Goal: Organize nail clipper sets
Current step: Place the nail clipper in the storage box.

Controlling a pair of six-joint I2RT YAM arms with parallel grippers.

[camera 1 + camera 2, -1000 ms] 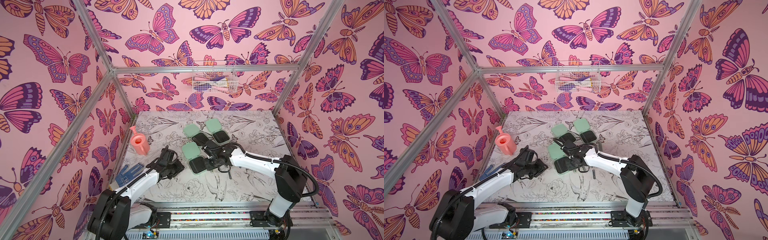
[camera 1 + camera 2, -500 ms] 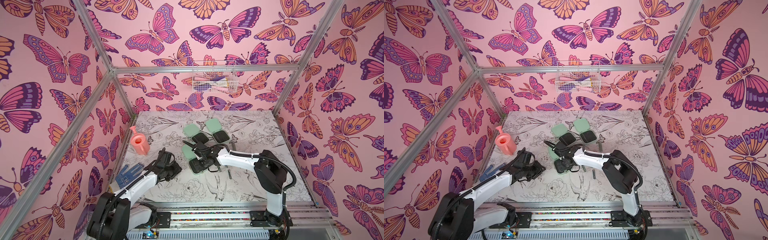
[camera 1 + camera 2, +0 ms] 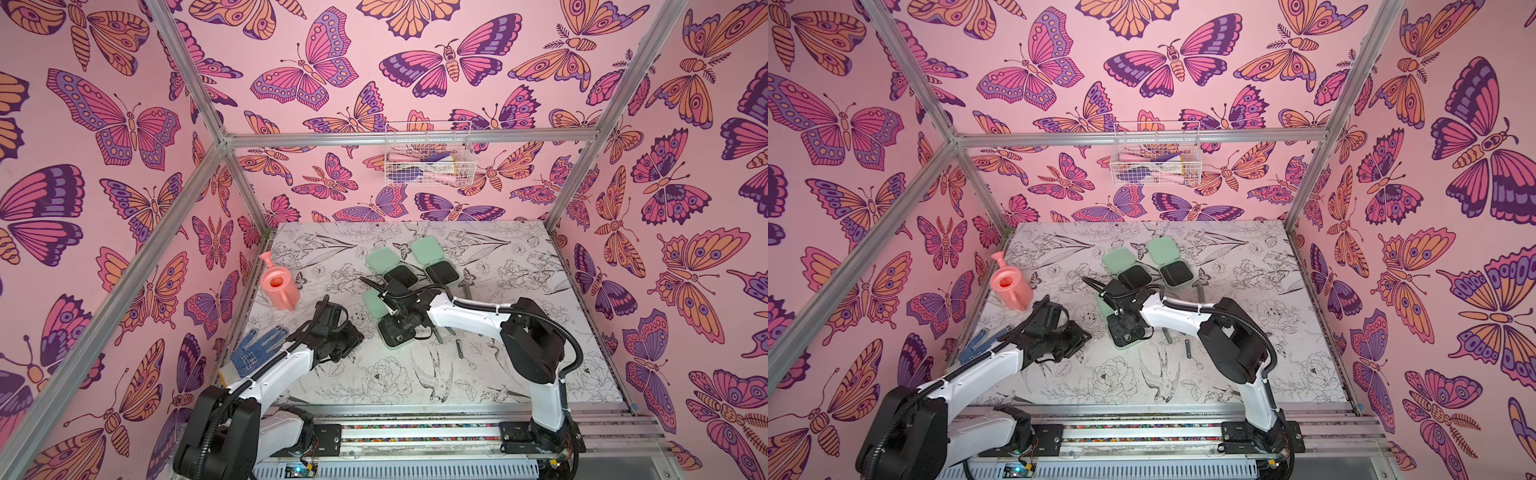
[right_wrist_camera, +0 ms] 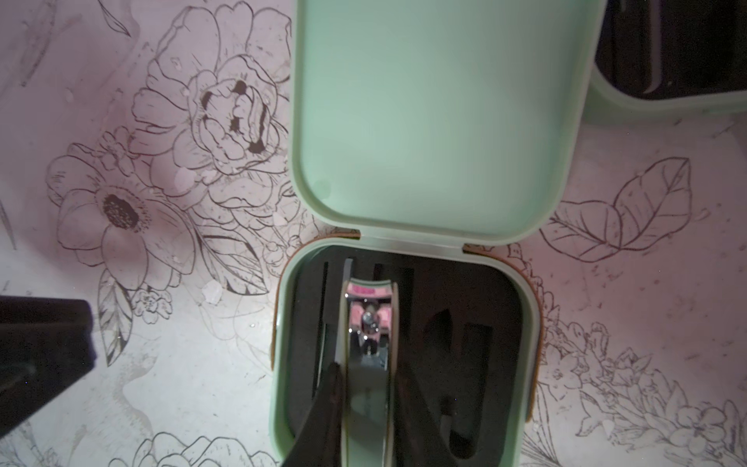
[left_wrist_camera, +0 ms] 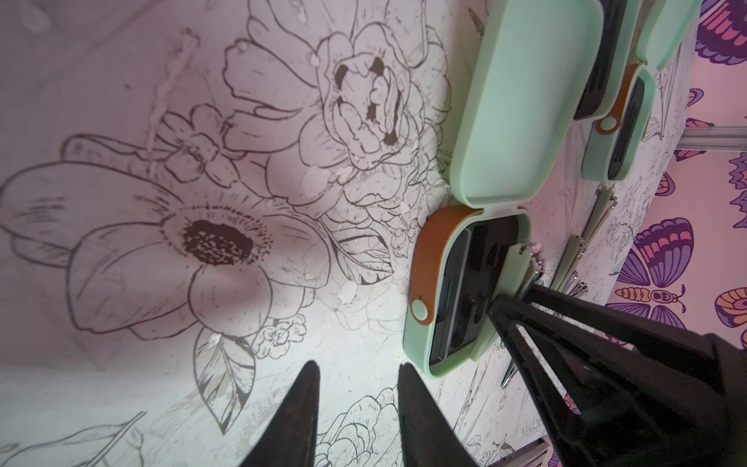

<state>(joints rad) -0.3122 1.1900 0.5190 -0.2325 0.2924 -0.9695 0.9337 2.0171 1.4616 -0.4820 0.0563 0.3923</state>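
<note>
Three mint-green cases lie open on the table, black inside. Two sit at the back (image 3: 384, 259) (image 3: 427, 250). The near case (image 3: 371, 302) has its lid flat and its base (image 4: 283, 364) under my right gripper (image 4: 368, 370). That gripper is shut on a nail clipper (image 4: 367, 323), a metal one with mint sides, held just over the black insert. In a top view the right gripper (image 3: 397, 328) hangs over that base. My left gripper (image 5: 357, 366) rests low beside the near case (image 5: 444, 283), fingers slightly apart and empty; in a top view the left gripper (image 3: 355, 334) is left of the case.
Slim metal tools (image 3: 458, 348) lie loose on the table right of the near case. A pink watering can (image 3: 278, 286) stands at the left edge, and a blue glove (image 3: 257, 351) lies near it. A wire basket (image 3: 428, 158) hangs on the back wall.
My right arm has folded in and its gripper has moved left over the near case's base with the clipper. The left arm has barely moved.
</note>
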